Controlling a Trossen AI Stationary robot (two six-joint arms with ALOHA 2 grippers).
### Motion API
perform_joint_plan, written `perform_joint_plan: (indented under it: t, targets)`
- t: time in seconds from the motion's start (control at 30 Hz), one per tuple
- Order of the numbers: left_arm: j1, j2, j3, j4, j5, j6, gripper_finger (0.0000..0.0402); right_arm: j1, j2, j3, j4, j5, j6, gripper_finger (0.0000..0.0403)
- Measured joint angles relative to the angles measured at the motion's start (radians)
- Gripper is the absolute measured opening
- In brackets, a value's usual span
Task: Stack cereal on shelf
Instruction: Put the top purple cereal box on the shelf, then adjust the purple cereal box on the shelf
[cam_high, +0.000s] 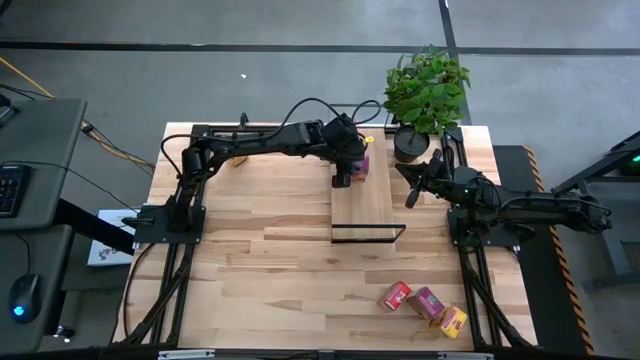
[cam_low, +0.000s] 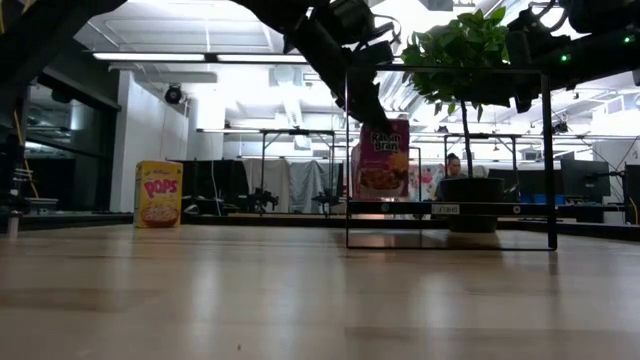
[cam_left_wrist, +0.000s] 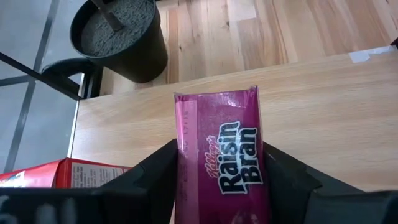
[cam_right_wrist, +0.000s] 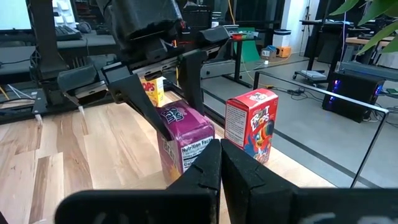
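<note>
A pink-purple cereal box (cam_left_wrist: 221, 143) stands upright on the light-wood shelf (cam_high: 365, 205), its bottom on the plank, between the fingers of my left gripper (cam_left_wrist: 221, 158), which is opening. Right beside it on the plank stands a red cereal box (cam_right_wrist: 252, 124). In the high view my left gripper (cam_high: 345, 172) hangs over the shelf's far end. My right gripper (cam_high: 413, 195) waits shut, in the air to the right of the shelf, touching nothing. My left gripper has the purple box between its two fingers (cam_left_wrist: 158, 171), one on each narrow side (cam_left_wrist: 185, 155), near the box's top. The fingers slant down at it from above. The box stays upright, its bottom resting on the shelf plank (cam_low: 380, 200).
A yellow cereal box (cam_low: 158, 193) stands on the table's far left part. Three more boxes, red (cam_high: 395, 296), purple (cam_high: 428, 302) and yellow (cam_high: 453, 321), lie near the front right. A potted plant (cam_high: 425, 95) stands just right of the shelf's far right corner.
</note>
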Motion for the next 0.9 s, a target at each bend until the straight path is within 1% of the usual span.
perform_joint_plan:
  t: [0.2, 0.53, 0.73, 0.9]
  targets:
    - [0.000, 0.000, 0.000, 0.004, 0.000, 0.001, 0.0201, 0.000, 0.000, 0.000, 0.000, 0.000, -0.001, 0.0000]
    - [0.003, -0.004, 0.000, 0.022, -0.032, 0.002, 0.0202, 0.000, 0.000, 0.000, 0.000, -0.001, 0.002, 0.0000]
    - [0.007, -0.044, 0.002, 0.024, -0.044, 0.001, 0.0202, 0.000, 0.000, 0.000, 0.000, -0.002, 0.002, 0.0000]
    - [0.007, -0.078, 0.002, 0.008, -0.034, -0.002, 0.0202, 0.000, 0.000, 0.000, 0.000, -0.004, 0.002, 0.0000]
